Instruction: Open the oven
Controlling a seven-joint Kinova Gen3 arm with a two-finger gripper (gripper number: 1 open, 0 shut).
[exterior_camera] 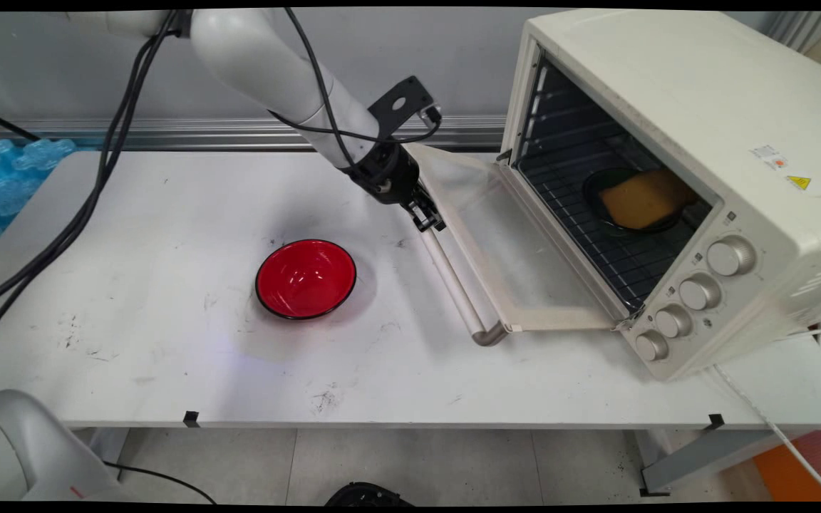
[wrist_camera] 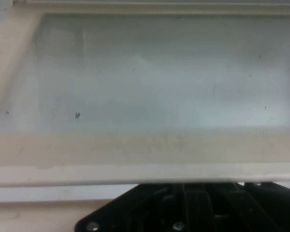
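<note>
Table (exterior_camera: 168, 342), white and scuffed with dark marks, carries one cream-coloured metal toaster oven (exterior_camera: 674, 171) on its right side. The oven's one glass door (exterior_camera: 517, 249) is only partly open, slanting up from its hinge, and a single pale cylindrical handle bar (exterior_camera: 453, 281) runs along its free edge. Four round silver knobs (exterior_camera: 699, 292) sit in a line on the oven's front panel. Inside, on the wire rack (exterior_camera: 596, 242), rests one black dish (exterior_camera: 599, 203) holding one yellow-orange slab of food (exterior_camera: 642, 198). One glossy red bowl with a black rim (exterior_camera: 306, 278) stands alone near the table's middle, well apart from the door. The black two-finger gripper (exterior_camera: 428, 217) is at the far end of the handle bar; whether it is closed on the bar cannot be told. The main view alone shows the oven's inside, the knobs and the bowl. The hand view shows only the door's glass pane (wrist_camera: 159, 72) and cream frame (wrist_camera: 145, 150) up close, above the gripper's black linkage (wrist_camera: 193, 208); its fingers are out of sight there.
</note>
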